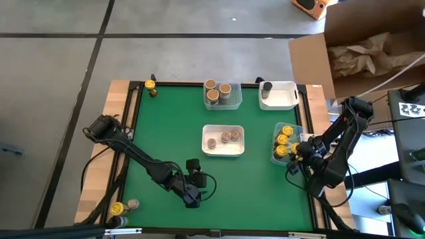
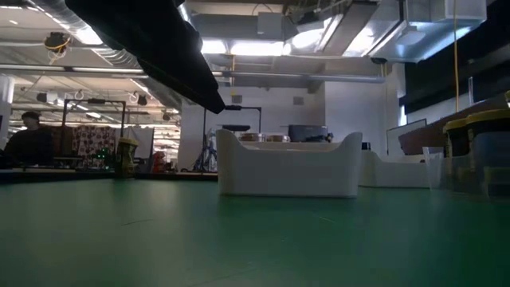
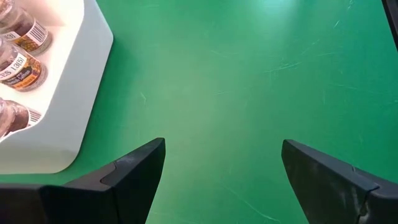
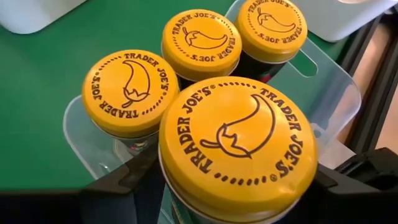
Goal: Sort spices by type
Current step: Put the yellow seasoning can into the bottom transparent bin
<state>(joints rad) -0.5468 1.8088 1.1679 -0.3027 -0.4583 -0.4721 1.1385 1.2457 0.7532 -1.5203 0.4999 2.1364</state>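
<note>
Spice jars sit sorted in trays. Tan-lidded ones fill a clear tray (image 1: 221,94) at the far edge, and one dark-lidded jar (image 1: 266,87) stands in a white tray (image 1: 282,97). The middle white tray (image 1: 223,149) holds jars standing upright. Three yellow-lidded jars (image 4: 130,90) stand in the clear tray (image 1: 285,158) on the right. My right gripper (image 1: 298,151) is over that tray's near end, shut on a fourth yellow-lidded jar (image 4: 239,146). My left gripper (image 1: 192,194) hovers open and empty near the table's near edge, its fingertips (image 3: 224,168) over bare green mat. My right gripper pinches the yellow-lidded jar just under its lid (image 4: 186,205), one finger (image 4: 121,180) on each side of the body. The wide lid hides the place of contact. The jar stands upright beside the other three; whether its base rests in the tray cannot be seen.
A yellow-lidded jar (image 1: 150,85) stands at the table's far left corner. A yellow-lidded (image 1: 117,209) and a grey-lidded jar (image 1: 132,204) sit on the wooden edge at the near left. A cardboard box (image 1: 358,53) lies beyond the far right corner. Open mat spreads left of the middle tray.
</note>
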